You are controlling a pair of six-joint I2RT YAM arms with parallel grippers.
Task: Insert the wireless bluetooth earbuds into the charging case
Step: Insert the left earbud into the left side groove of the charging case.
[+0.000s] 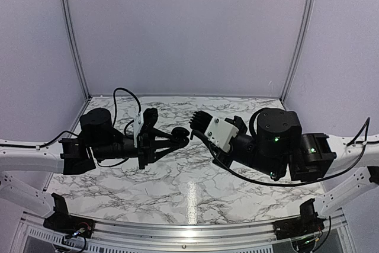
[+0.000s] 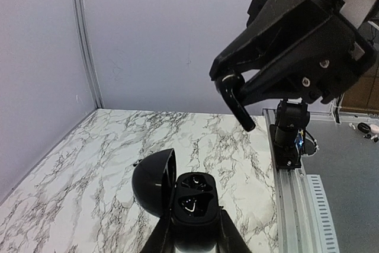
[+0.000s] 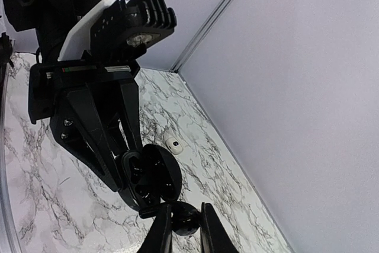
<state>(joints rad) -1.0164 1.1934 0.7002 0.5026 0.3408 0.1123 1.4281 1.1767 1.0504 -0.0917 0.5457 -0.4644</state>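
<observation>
Pale lilac walls (image 1: pixel 189 28) close in a table (image 1: pixel 177 194) with a white, grey-veined marble top. Both arms reach toward its middle and meet tip to tip above the surface. The left gripper (image 1: pixel 182 136) comes in from the left. Its jaws are narrowed onto the sides of a black charging case (image 2: pixel 192 205), which is held clear of the table. The case's domed lid (image 2: pixel 153 182) is swung open toward the far wall, showing two dark wells. Whether either well is filled cannot be told. The right gripper (image 3: pixel 185 232) comes in from the right with its jaws pinched together on one black earbud (image 2: pixel 238 106), whose stem points down. In the left wrist view the earbud hangs above the open case and a little to its right. It is near the case but not touching it. A small white oval object (image 3: pixel 173 144) lies on the marble near the far wall, beyond the two grippers.
</observation>
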